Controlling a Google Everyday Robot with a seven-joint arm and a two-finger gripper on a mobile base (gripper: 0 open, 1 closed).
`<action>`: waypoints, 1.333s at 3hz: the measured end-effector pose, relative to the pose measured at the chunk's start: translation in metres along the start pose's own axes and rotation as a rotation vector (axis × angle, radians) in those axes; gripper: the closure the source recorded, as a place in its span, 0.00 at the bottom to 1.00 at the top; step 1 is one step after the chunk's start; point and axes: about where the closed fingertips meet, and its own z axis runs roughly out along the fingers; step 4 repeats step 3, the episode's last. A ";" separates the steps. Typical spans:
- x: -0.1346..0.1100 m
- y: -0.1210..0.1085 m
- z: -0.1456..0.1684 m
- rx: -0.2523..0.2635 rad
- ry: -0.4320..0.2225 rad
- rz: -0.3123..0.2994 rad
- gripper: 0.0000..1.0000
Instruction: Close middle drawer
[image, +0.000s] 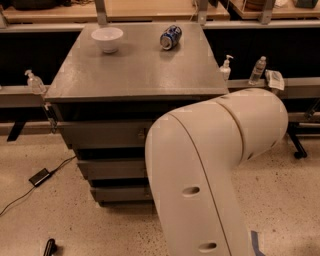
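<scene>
The grey cabinet (135, 75) stands in the middle of the camera view with three drawer fronts showing on its left half. The middle drawer (112, 169) is the low flat grey front second from the top, below the taller top drawer (102, 134) and above the bottom drawer (120, 194). I cannot tell how far out it stands. Its right half and centre knob are hidden by my large white arm (215, 165), which crosses the front of the cabinet. My gripper is not in view; it is hidden behind the arm or outside the frame.
A white bowl (107, 39) and a blue can (170, 37) lying on its side are on the cabinet top. Bottles (257, 70) stand on a rail behind. A black box with a cable (39, 176) lies on the speckled floor at the left.
</scene>
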 end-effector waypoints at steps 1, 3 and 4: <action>0.025 0.001 -0.001 -0.011 0.069 -0.018 1.00; 0.049 -0.050 0.000 0.023 0.198 0.084 1.00; 0.049 -0.050 0.000 0.023 0.198 0.084 1.00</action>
